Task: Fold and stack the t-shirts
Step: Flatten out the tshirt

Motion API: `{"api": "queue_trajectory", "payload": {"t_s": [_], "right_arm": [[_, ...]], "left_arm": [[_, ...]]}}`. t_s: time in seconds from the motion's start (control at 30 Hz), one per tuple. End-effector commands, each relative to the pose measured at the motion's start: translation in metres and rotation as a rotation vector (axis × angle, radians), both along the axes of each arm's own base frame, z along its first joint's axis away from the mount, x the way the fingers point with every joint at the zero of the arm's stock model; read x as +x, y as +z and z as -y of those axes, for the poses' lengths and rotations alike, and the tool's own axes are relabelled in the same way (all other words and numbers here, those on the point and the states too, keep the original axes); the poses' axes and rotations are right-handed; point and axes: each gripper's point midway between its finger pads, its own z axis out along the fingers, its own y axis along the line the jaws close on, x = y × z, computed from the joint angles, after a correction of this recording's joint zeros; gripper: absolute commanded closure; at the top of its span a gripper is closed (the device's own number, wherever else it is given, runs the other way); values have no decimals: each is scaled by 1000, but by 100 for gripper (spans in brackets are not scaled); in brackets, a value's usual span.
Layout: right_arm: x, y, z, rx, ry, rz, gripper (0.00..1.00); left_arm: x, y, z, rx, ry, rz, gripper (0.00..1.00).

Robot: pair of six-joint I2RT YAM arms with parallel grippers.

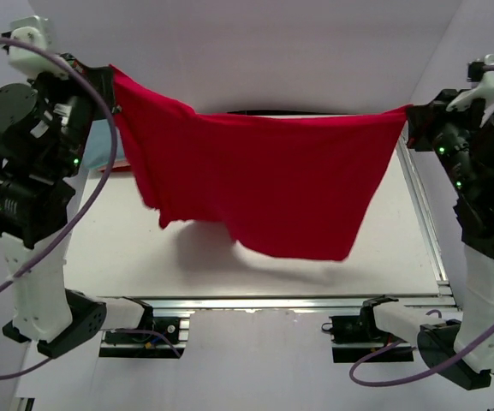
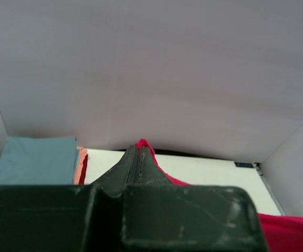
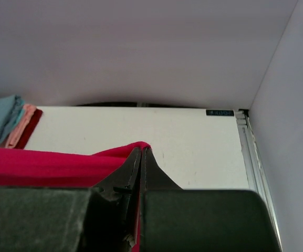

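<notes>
A bright red t-shirt (image 1: 264, 180) hangs stretched in the air between both arms, its lower edge drooping just above the table. My left gripper (image 1: 112, 88) is shut on its upper left corner; red cloth (image 2: 143, 144) pokes out past the closed tips (image 2: 137, 149). At the upper right corner my right gripper (image 1: 409, 124) is shut on the cloth too, with red fabric (image 3: 46, 163) running left from its tips (image 3: 142, 151). A stack of folded t-shirts, light blue (image 2: 35, 160) over salmon-pink (image 2: 81, 163) and red, lies at the table's far left (image 3: 9, 123).
The white table (image 1: 127, 257) has a metal rail along its right side (image 1: 422, 214) and its near edge (image 1: 272, 301). White walls enclose the back and both sides. The arm bases stand at the near corners.
</notes>
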Motion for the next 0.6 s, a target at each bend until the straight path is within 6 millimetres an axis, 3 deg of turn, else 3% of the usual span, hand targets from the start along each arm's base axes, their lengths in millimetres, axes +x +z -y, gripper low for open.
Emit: {"api": "queue_trajectory", "payload": {"t_s": [0.0,0.1,0.13,0.23,0.27,0.33,0.37,0.43,0.47,0.53,0.57], "right_arm": [[0,5,-4,18,18,-4,100],[15,-12,-8,5,21,-48,100],[21,-17,-9,3,22,-59,100],[47,-47,-15,-16,27,-107,100],[58,-59,-18,-23,30,-128,100],[80,-84,-23,-29,35,-163,100],[94,-100,-27,-34,41,-194,100],[123,-131,-35,-39,46,-240,100],[134,-142,-38,-42,49,-262,100],[156,-148,-43,-38,55,-261,100],[175,-169,-49,-44,65,-308,100]], "left_arm": [[8,-5,6,-15,-14,-17,100],[28,-23,11,11,-1,-51,100],[41,-41,15,32,5,-95,100],[71,-69,20,74,41,-149,100],[84,-88,23,98,50,-188,100],[107,-107,31,133,49,-218,100],[129,-131,39,162,52,-269,100],[152,-148,47,187,55,-290,100],[172,-167,54,207,58,-323,100],[193,-177,57,236,77,-333,100],[202,-179,57,248,87,-341,100]]}}
